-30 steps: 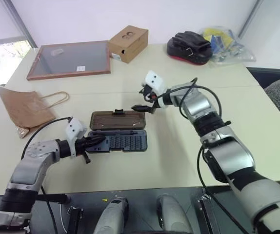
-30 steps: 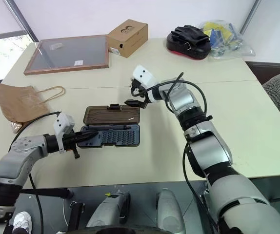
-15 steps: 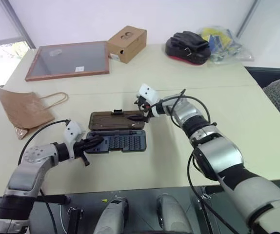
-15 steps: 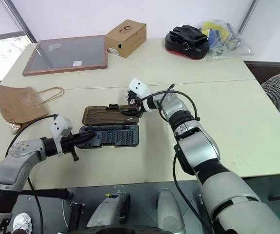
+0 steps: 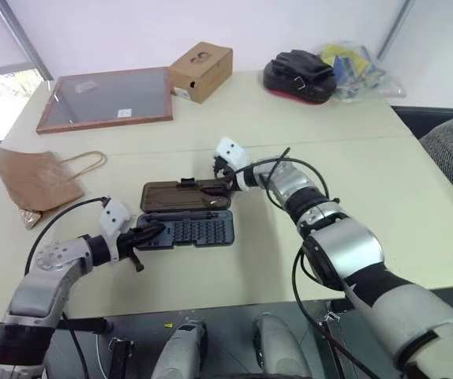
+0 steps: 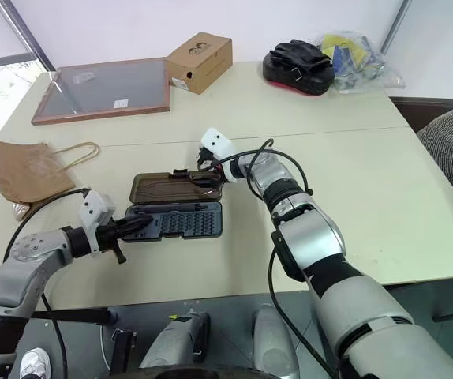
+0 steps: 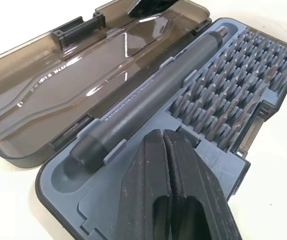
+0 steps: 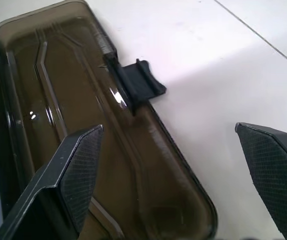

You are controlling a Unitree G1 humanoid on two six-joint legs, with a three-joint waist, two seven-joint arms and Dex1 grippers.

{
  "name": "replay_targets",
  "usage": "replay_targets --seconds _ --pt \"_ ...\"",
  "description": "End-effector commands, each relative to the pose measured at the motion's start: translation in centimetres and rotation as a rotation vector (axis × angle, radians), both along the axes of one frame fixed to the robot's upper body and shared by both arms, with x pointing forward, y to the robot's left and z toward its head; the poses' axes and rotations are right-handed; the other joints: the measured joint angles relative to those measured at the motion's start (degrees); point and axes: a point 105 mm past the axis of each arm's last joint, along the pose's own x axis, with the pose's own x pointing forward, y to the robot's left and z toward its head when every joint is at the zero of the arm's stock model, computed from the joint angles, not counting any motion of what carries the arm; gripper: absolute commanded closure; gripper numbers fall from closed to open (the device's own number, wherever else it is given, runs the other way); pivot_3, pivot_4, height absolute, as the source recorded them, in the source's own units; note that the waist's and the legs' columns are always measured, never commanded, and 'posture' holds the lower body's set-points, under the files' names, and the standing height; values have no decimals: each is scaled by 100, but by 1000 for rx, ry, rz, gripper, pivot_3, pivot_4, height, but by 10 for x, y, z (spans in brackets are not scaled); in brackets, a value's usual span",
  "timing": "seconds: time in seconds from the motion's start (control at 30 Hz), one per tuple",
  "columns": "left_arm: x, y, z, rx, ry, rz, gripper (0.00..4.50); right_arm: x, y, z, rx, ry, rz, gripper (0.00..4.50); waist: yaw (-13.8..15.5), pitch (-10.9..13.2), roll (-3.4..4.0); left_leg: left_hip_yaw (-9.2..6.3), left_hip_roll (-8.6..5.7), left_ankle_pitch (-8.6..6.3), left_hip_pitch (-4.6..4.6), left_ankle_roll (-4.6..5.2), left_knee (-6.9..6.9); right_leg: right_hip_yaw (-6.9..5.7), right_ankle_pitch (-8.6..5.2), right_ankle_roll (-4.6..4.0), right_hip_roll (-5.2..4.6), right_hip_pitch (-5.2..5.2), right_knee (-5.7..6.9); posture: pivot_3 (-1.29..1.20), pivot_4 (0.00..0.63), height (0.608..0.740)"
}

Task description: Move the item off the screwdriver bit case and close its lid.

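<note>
The screwdriver bit case [image 5: 189,230] lies open in the middle of the table, with its grey-blue base nearest me. Its lid [image 5: 181,195] lies flat behind the base, latch tab [image 8: 141,82] on the far edge. The item, a brown paper bag [image 5: 33,178], lies on the table far to the left, apart from the case. My left gripper [image 5: 154,230] is shut and empty, its tip over the base's left end [image 7: 98,200]. My right gripper [image 5: 225,183] hangs open low at the lid's right end, one finger [image 8: 83,165] over the lid, the other [image 8: 271,170] over bare table.
A wood-framed dark board [image 5: 104,96] and a cardboard box [image 5: 200,71] stand at the back left. A black pouch [image 5: 299,75] and a plastic bag [image 5: 357,67] lie at the back right. Bare table stretches right of the case.
My right gripper has come down and to the left, from above the table to the lid's right end, still open. The left gripper stays put.
</note>
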Motion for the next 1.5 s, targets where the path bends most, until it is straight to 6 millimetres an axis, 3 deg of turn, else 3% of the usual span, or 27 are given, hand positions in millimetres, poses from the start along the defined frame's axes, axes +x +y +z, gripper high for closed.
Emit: replay_targets --seconds 0.03,0.07,0.17,0.33,0.4,0.6,0.83,0.93,1.07,1.47,1.5 --pt "-7 8 -14 38 60 36 4443 0 10 8 -2 -42 27 84 -6 0 0 0 0 0 0 0 0 0 0 0 1 0 0 0 150 740" --pt "-8 9 -14 38 60 41 4443 -1 11 6 -6 -41 30 84 -9 0 0 0 1 0 0 0 -1 0 0 -1 1 0 0 0 150 740" --pt "-11 11 -14 39 57 50 4500 -3 12 1 -18 -32 28 965 -10 1 2 0 3 0 2 0 -3 1 -1 -3 3 -1 0 0 150 740" --pt "-12 12 -13 41 49 68 4500 -2 9 -8 -51 -4 -5 3581 -6 -1 3 0 3 -1 10 -1 -5 1 -2 -4 3 8 -1 0 150 740" --pt "-12 13 -12 42 46 72 4500 -1 6 -11 -69 4 -19 4418 -13 -1 4 1 3 -1 26 -1 -12 2 -4 -7 3 19 -2 0 150 740" --pt "-11 13 -11 41 37 84 4500 -3 -4 -22 -144 14 -11 4418 -5 -6 10 -2 11 -1 63 -1 -20 4 -9 -16 13 54 1 0 150 740" --pt "-8 12 -12 41 31 89 4500 -2 -5 -18 -189 -45 38 4418 1 -6 10 -2 11 -1 63 -1 -19 4 -10 -17 14 55 1 0 150 740" --pt "-6 11 -11 40 26 91 4500 -1 -6 -16 -219 -76 47 3558 5 -6 11 -2 10 -1 63 -1 -19 4 -10 -16 14 56 1 0 150 740" --pt "-5 10 -11 40 21 92 4500 3 -10 -17 -261 -106 21 1580 1 -5 11 -3 10 -1 63 -1 -20 4 -10 -17 14 55 0 0 150 740" --pt "-5 11 -12 48 2 111 4500 0 -24 -37 -333 -40 -12 1580 3 -11 16 -5 12 -1 66 -1 -19 4 -10 -17 17 59 1 0 150 740" --pt "-5 11 -12 48 0 113 4500 0 -25 -38 -337 -36 -11 2096 3 -11 16 -5 13 -1 66 -1 -19 4 -10 -17 17 60 1 0 150 740"
